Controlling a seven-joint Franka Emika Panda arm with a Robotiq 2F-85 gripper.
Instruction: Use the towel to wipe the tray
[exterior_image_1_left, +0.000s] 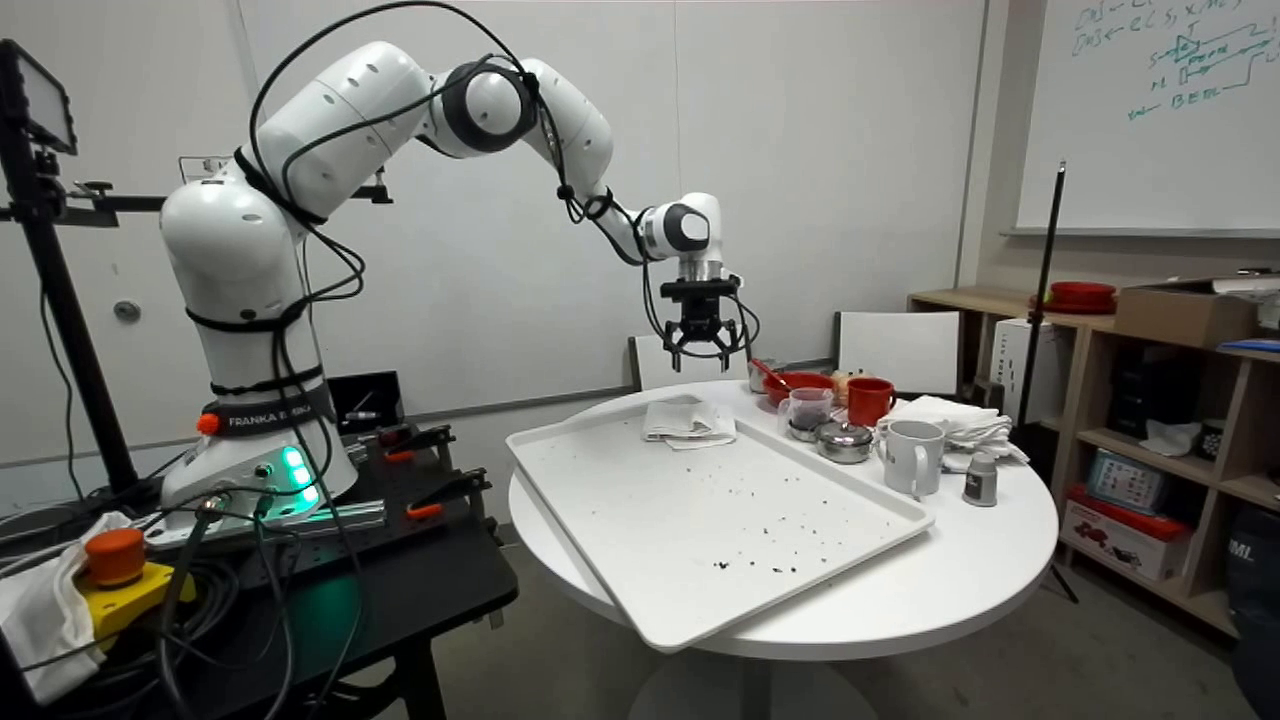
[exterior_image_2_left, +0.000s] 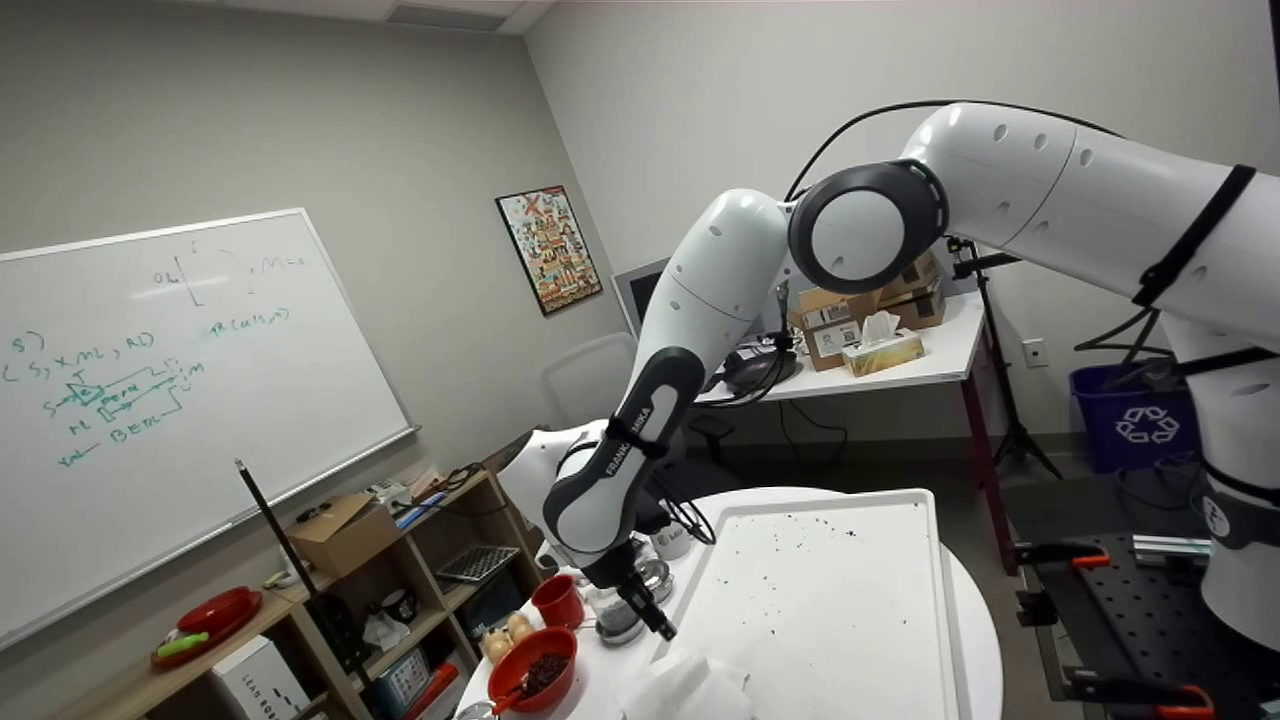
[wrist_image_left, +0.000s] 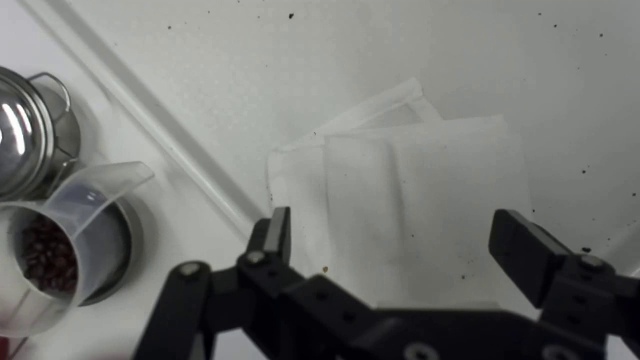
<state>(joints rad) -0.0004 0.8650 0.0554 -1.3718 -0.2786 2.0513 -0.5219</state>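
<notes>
The white tray (exterior_image_1_left: 620, 510) lies on the round table and shows in both exterior views (exterior_image_2_left: 850, 590). Dark crumbs (exterior_image_1_left: 780, 540) are scattered on it, mostly toward the end away from the towel. A folded white towel (exterior_image_1_left: 690, 423) lies flat on the tray near one end. The wrist view shows the towel (wrist_image_left: 360, 175) with layered folds and a few specks. My gripper (exterior_image_1_left: 702, 362) is open and empty, pointing down above the towel. In the wrist view its fingers (wrist_image_left: 392, 220) are wide apart over the towel, with nothing between them.
Along one tray side stand a metal pot (exterior_image_1_left: 843, 441), a clear cup of beans (wrist_image_left: 50, 250), a red mug (exterior_image_1_left: 870, 400), a red bowl (exterior_image_2_left: 535, 670), a grey mug (exterior_image_1_left: 912, 457), a small bottle (exterior_image_1_left: 981, 480) and a heap of white cloth (exterior_image_1_left: 950, 420).
</notes>
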